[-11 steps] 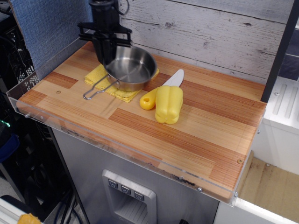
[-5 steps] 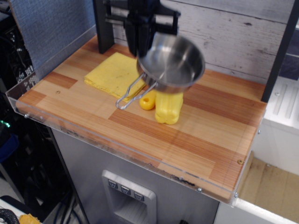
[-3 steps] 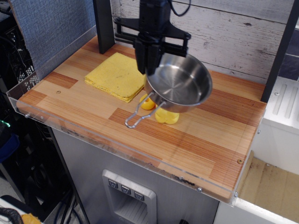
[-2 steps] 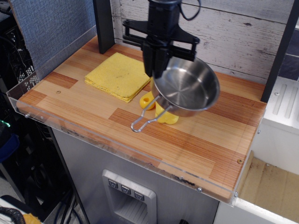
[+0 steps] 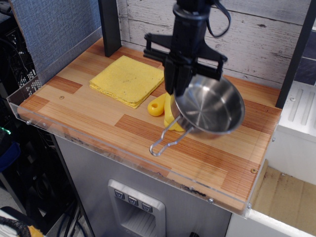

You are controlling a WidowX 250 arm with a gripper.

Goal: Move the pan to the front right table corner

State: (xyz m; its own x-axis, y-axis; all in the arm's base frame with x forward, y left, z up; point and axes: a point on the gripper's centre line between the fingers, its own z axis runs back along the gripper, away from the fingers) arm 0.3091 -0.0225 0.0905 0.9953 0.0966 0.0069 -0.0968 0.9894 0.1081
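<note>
The pan (image 5: 211,108) is a shiny round steel pan with a wire-loop handle (image 5: 167,139) that points to the front left. My black gripper (image 5: 180,95) is shut on the pan's left rim and holds it tilted in the air above the middle right of the table. The front right table corner (image 5: 245,184) lies below and to the right of the pan, with a brass screw (image 5: 254,171) in the wood. The pan hides most of the yellow pepper.
A yellow cloth (image 5: 128,80) lies at the back left. A yellow plastic pepper (image 5: 169,115) and a yellow knife handle (image 5: 158,105) lie just left of the pan. A clear plastic rim (image 5: 123,148) edges the table. A black post (image 5: 109,25) stands at the back.
My gripper has lifted the pan off the yellow cloth and carried it to the right and forward, over the pepper and knife. The cloth now lies bare.
</note>
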